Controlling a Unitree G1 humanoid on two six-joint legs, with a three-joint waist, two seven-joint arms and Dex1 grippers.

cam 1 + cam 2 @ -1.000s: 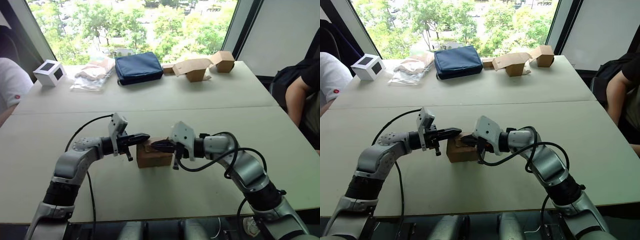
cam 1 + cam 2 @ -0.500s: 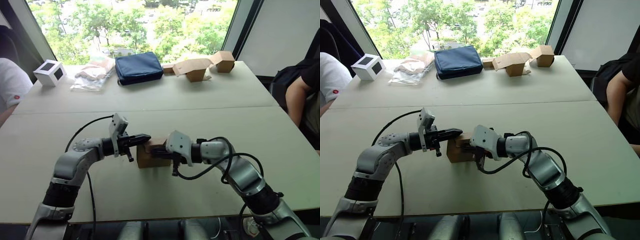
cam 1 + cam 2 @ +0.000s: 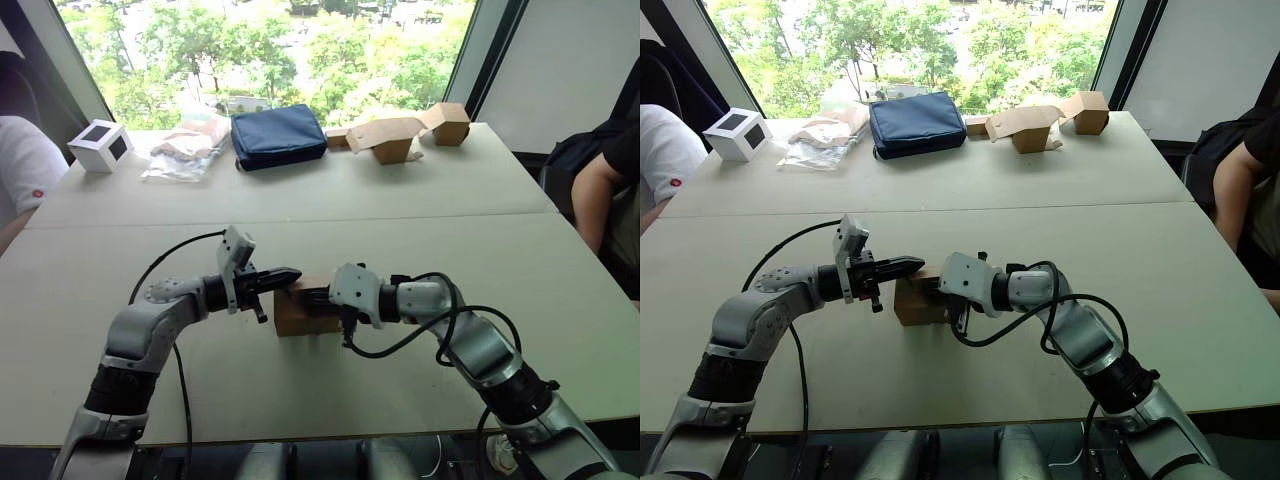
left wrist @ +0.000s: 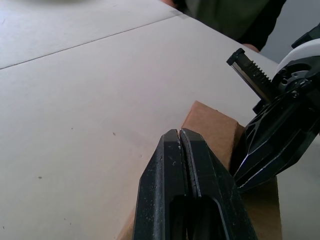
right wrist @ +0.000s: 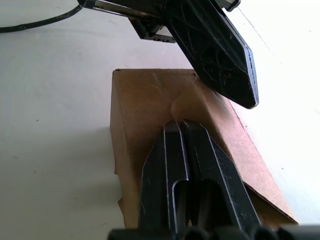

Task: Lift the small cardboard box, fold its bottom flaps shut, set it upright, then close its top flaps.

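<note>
- We count one small cardboard box (image 3: 303, 311) on the near table (image 3: 330, 390), between the two grippers – it sits on the tabletop, near the middle.
- Two grippers: the left gripper (image 3: 296, 272) has its fingers pressed together with nothing between them, tip hovering over the box's far-left top edge; the right gripper (image 5: 181, 126) is also pinched closed and empty, its tip lying on the box's top face.
- In the right wrist view the top flaps (image 5: 150, 95) look dented in a shallow crease under the fingertips.
- On the far table we count one white cube (image 3: 98, 146) at far left, one clear plastic bag (image 3: 186, 150), one dark blue pouch (image 3: 277, 135), and a cluster of brown cartons (image 3: 400, 133) – their number we cannot tell.
- Since half a second ago: the right gripper has moved a little lower at the box top; the left gripper and box stay where they were.
- Surface and room: two pale grey-beige tables butted together, a seam (image 3: 400, 217) between them; big windows behind with green trees; a person's arm (image 3: 590, 195) at right, a white sleeve (image 3: 22, 165) at left.
</note>
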